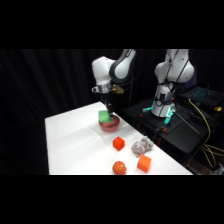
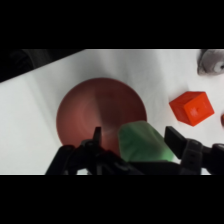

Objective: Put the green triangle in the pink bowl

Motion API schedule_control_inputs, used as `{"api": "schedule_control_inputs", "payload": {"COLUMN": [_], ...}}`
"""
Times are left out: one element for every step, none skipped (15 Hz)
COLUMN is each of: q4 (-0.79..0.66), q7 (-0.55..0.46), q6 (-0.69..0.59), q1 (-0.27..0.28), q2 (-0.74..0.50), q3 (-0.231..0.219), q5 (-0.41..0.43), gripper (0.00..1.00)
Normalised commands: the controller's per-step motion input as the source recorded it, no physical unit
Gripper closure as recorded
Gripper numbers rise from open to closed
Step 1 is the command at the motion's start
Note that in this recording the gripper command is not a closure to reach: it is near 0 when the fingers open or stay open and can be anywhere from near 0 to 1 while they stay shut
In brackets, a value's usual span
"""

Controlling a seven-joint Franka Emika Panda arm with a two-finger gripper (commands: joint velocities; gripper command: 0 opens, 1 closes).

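A white table (image 1: pixel 75 145) stands against a dark backdrop. The gripper (image 2: pixel 135 142) has released the green triangle (image 2: pixel 142 142) directly above the pink bowl (image 2: pixel 90 112), with 1 red cube (image 2: pixel 192 107) to the right.

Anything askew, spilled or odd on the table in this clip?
Nothing stands out. The gripper has released the green triangle over the pink bowl, which sits upright. The red cube, orange cube, textured ball and a small grey object rest apart on the table.

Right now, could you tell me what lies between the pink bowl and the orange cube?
In the side view, the red cube sits between the pink bowl and the orange cube.
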Motion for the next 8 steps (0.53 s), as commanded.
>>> {"api": "schedule_control_inputs", "payload": {"q4": [0.09,0.09,0.08,0.08,0.07,0.07,0.07,0.08], "q7": [0.05,0.04,0.03,0.02,0.02,0.03,0.04,0.05], "q6": [0.04,0.04,0.04,0.05,0.05,0.05,0.05,0.04], "q1": [0.026,0.022,0.017,0.015,0.015,0.014,0.016,0.017], "q2": [0.03,0.03,0.02,0.02,0.01,0.01,0.01,0.01], "q3": [0.03,0.026,0.024,0.021,0.02,0.018,0.019,0.018], "q5": [0.108,0.111,0.122,0.122,0.119,0.116,0.114,0.109], "gripper": [0.0,0.0,0.0,0.0,0.0,0.0,0.0,0.0]}}
